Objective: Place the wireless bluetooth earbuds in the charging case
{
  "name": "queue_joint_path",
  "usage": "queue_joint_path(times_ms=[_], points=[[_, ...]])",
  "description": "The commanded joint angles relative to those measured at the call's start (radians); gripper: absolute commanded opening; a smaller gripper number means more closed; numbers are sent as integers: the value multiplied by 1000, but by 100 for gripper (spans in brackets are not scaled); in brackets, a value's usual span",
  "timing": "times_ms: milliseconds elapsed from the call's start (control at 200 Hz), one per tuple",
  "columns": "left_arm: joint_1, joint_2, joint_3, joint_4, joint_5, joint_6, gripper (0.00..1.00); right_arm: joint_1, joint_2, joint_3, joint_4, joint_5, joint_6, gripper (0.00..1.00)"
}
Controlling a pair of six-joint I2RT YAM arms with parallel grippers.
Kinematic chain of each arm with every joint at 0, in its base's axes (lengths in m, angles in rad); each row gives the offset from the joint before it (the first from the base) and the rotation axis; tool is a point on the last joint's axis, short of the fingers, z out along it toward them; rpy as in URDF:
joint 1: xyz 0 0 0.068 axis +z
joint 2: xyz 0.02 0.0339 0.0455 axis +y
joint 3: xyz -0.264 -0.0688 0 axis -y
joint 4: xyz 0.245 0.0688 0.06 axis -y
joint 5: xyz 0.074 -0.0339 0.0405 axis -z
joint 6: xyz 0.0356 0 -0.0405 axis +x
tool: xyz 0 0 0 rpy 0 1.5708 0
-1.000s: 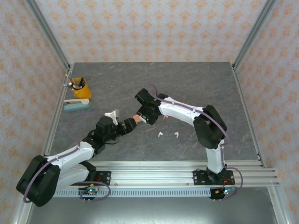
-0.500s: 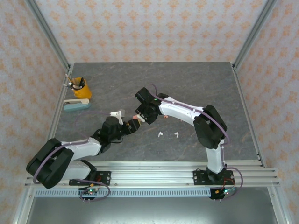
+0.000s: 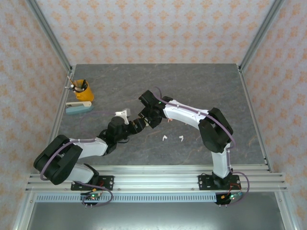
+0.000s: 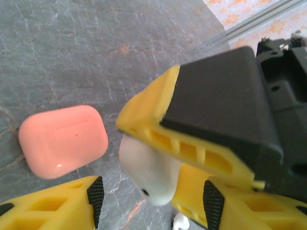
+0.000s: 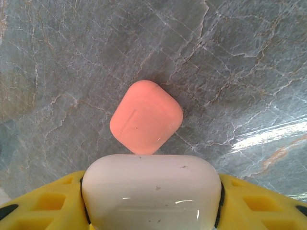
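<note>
My right gripper (image 5: 151,194) is shut on a white charging case (image 5: 151,189), held just above the table. A closed coral-pink case (image 5: 146,117) lies flat on the table right beyond it. My left gripper (image 4: 153,206) faces the right one; its open jaws stand either side of the white case (image 4: 146,175), with gaps on both sides. The pink case (image 4: 62,140) lies to the left of that. In the top view the two grippers, left (image 3: 137,126) and right (image 3: 145,119), meet mid-table. Two white earbuds (image 3: 164,138) (image 3: 181,139) lie nearer the front. One earbud (image 4: 180,223) peeks under the grippers.
An orange cup (image 3: 83,90) of pens and a teal-and-white object (image 3: 79,108) stand at the left edge. Metal posts and patterned walls close in the grey stone table (image 3: 201,86), which has free room at the back and right.
My left arm has lowered and pushed its gripper closer under the right gripper, its jaws narrowing around the white case. The right arm has held still.
</note>
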Motion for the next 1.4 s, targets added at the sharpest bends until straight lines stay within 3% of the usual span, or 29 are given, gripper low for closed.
queue_joint_path(times_ms=[0,586,1391], points=[[-17,25,41,57,-28,-3,58,-7,-35,-13,9,-1,15,56],[-30,94,62,100,-50,-11,52,-6,-59,-47,51,-23,37,56],[-35,102,85,118,-98,-23,31,-7,-83,-78,94,-45,73,56]])
